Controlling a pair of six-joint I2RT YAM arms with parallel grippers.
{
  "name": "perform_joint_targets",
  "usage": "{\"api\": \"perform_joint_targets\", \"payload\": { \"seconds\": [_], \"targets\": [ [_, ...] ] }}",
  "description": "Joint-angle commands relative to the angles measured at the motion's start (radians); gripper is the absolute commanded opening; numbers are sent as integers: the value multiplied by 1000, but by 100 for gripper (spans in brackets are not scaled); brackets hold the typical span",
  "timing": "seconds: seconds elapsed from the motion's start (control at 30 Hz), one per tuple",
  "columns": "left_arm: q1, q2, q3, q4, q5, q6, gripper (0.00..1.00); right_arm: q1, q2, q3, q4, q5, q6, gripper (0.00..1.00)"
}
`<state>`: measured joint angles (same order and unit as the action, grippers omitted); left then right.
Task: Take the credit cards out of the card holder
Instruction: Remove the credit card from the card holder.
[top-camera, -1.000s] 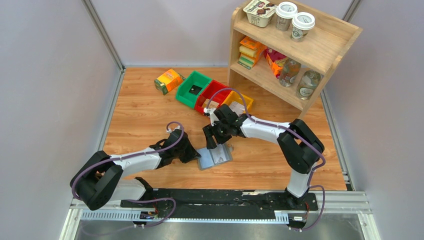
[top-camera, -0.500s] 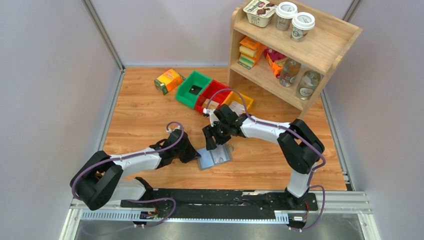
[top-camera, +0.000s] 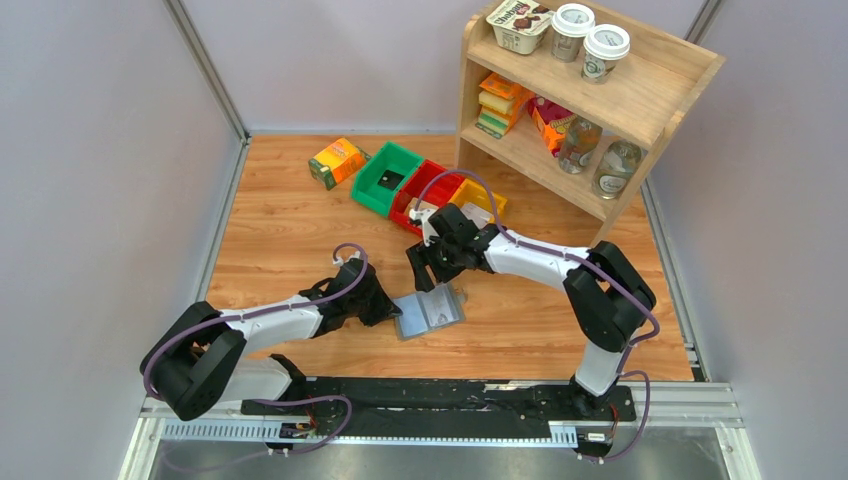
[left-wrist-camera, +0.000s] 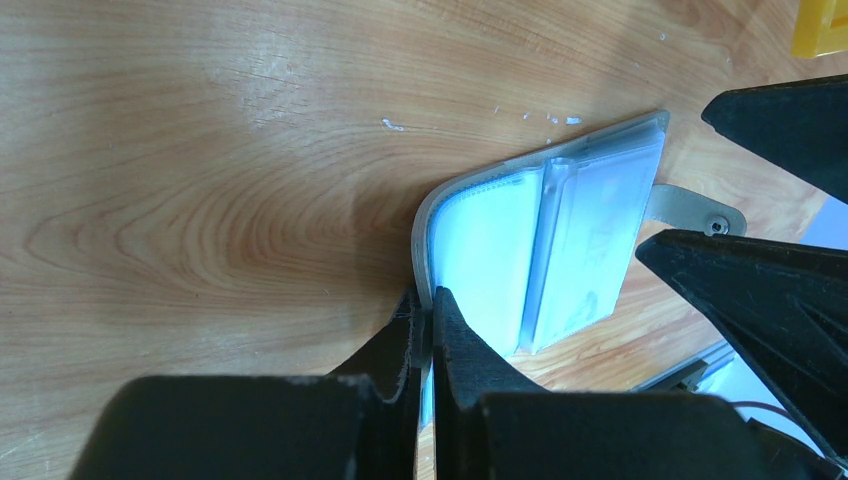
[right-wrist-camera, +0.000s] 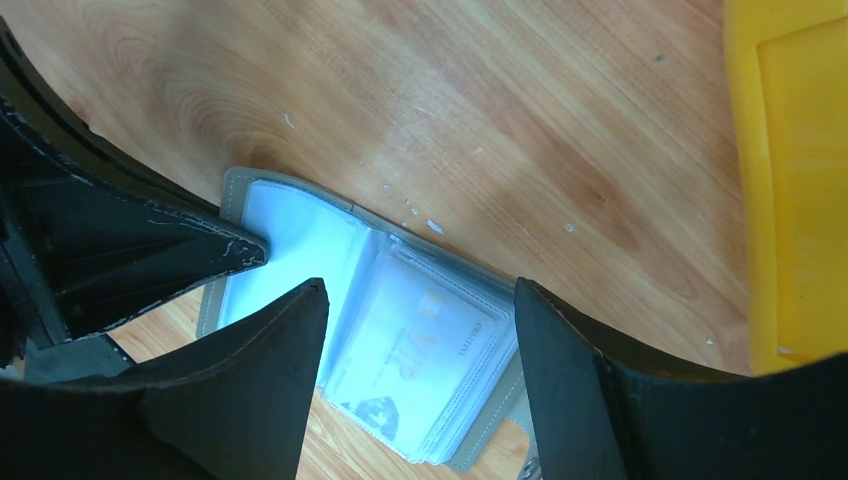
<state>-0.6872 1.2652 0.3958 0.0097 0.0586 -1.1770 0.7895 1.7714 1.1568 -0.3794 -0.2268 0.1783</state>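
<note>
Pinching the edge of the card holder, the left tool apparently steadies it while the right tool hovers above, jaws spread.

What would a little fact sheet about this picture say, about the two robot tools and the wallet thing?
card holder: open flat on the wooden table, clear pockets up
left tool: shut, pinching the card holder's grey edge
right tool: open above the card holder, holding nothing
white card: tucked in a clear pocket
job: not done, card not yet out
</note>
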Motion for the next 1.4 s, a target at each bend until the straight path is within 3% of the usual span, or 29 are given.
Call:
{"api": "perform_joint_targets", "payload": {
  "seconds": [0.0,1.37],
  "targets": [
    [-5,-6,17,-5,-9,4,1,-1,10,27,0,38,-16,71],
    [-5,-10,18,-5,-14,4,1,5,25,11,-32,-14,-7,68]
  ]
}}
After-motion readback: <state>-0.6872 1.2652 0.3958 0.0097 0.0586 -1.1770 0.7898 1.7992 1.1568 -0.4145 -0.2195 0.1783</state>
